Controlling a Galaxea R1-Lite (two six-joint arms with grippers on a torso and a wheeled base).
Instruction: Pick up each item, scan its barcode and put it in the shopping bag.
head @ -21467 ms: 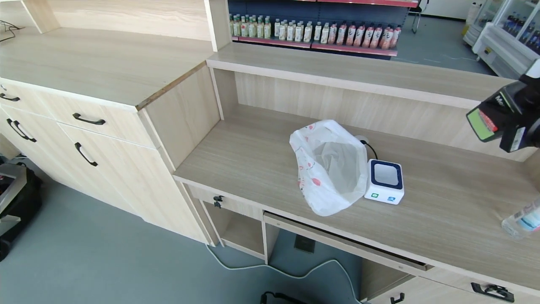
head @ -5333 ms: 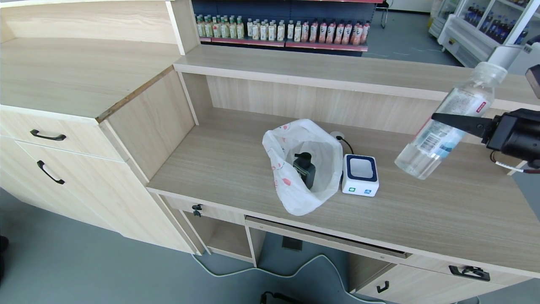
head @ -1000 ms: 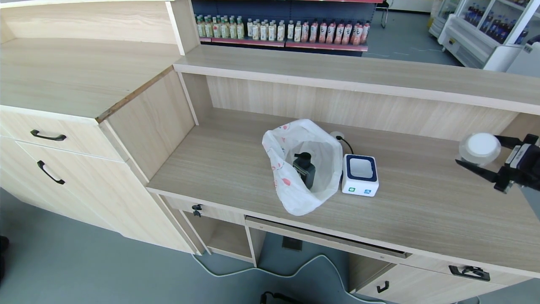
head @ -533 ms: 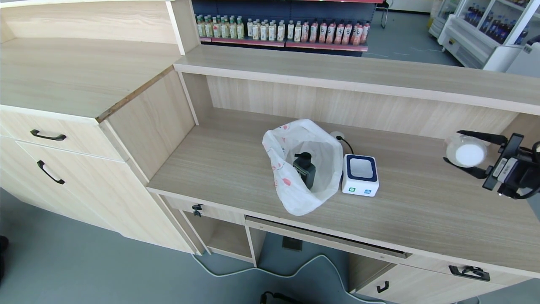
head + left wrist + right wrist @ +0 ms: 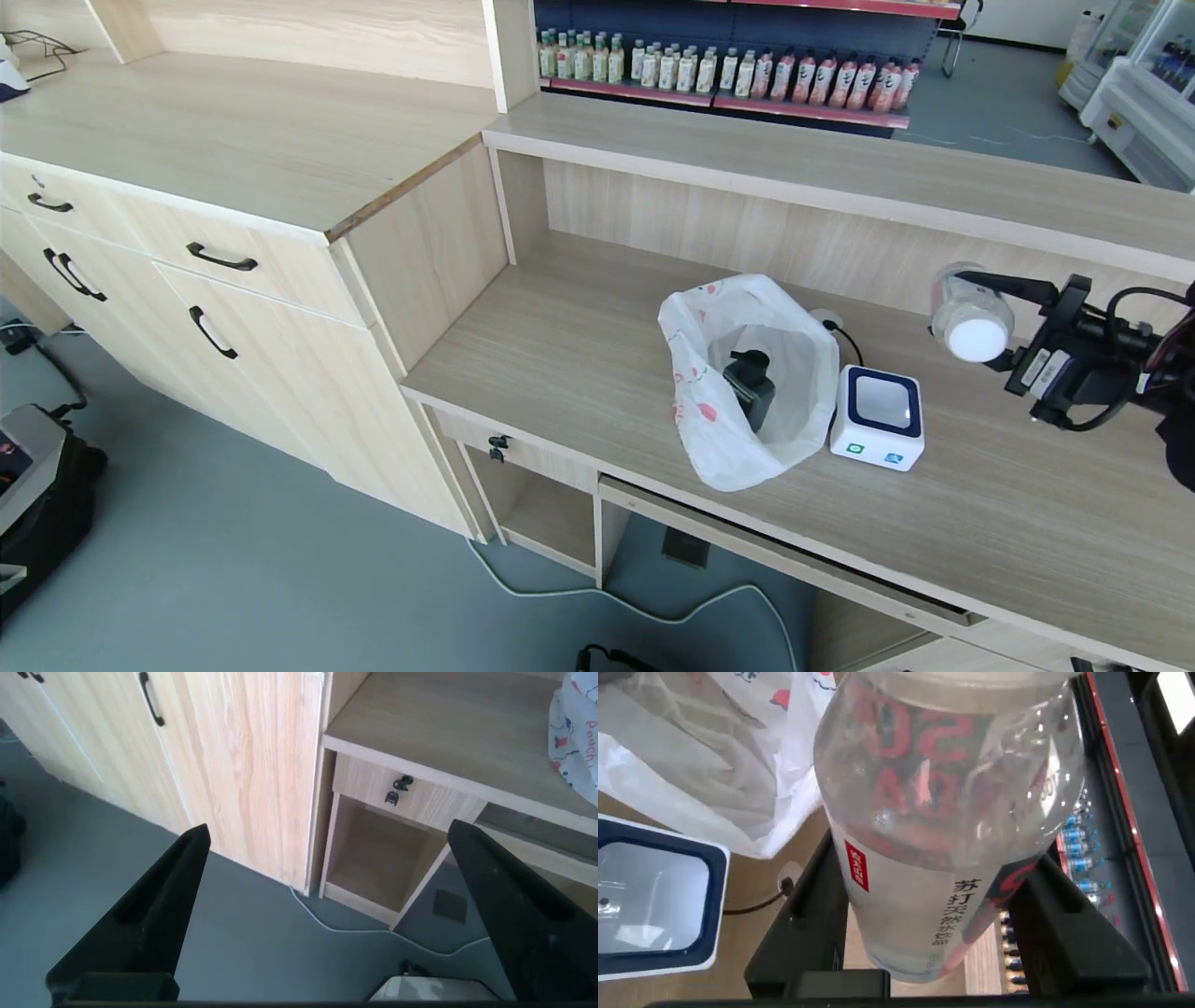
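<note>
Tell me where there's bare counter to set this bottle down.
Bare: the counter between the cabinet side and the bag, and the front stretch right of the scanner. Crowded: bag, scanner and its cable sit close together mid-counter.

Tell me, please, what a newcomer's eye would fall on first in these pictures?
The clear bottle clamped in the right pincer, held above the right side of the counter, stands out first. Next comes the white shopping bag standing open mid-counter with a black pump bottle inside, the white scanner right beside it.

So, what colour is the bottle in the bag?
The bottle is black; head view shows it best.
</note>
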